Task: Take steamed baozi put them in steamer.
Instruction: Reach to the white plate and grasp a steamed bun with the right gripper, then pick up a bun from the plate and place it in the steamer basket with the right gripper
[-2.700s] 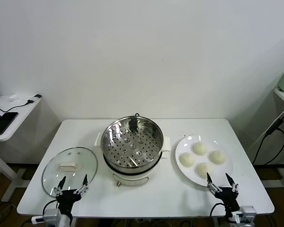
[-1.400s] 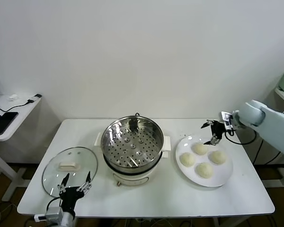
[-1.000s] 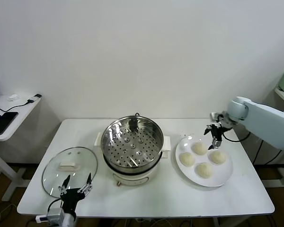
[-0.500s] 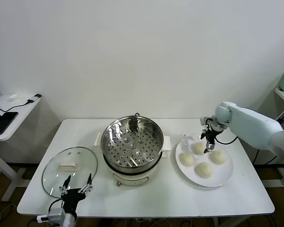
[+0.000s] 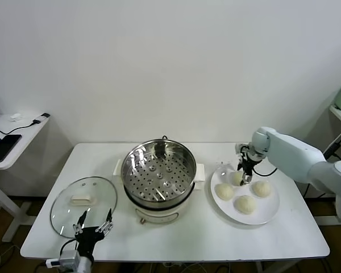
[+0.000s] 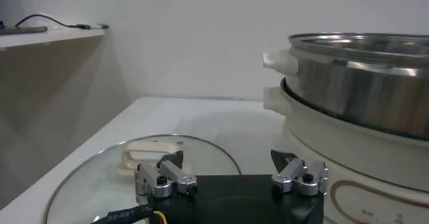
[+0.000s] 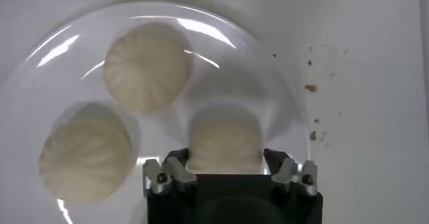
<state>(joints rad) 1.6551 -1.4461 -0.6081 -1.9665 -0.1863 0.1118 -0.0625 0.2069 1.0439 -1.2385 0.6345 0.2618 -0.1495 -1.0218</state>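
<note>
Now lowered over the far bun on the white plate [image 5: 261, 213], closer than half a second back: right gripper [image 5: 243, 175], fingers [image 7: 175, 168] spread wide on either side of that baozi [image 7: 224, 146], not clenched on it. Parked at the near table edge beside the glass lid [image 5: 83, 203]: left gripper [image 5: 94, 224], fingers apart, holding nothing. Mid-table, the steamer [image 5: 158, 173], tray bare. All four steamed baozi [image 5: 245, 204] still on the plate.
</note>
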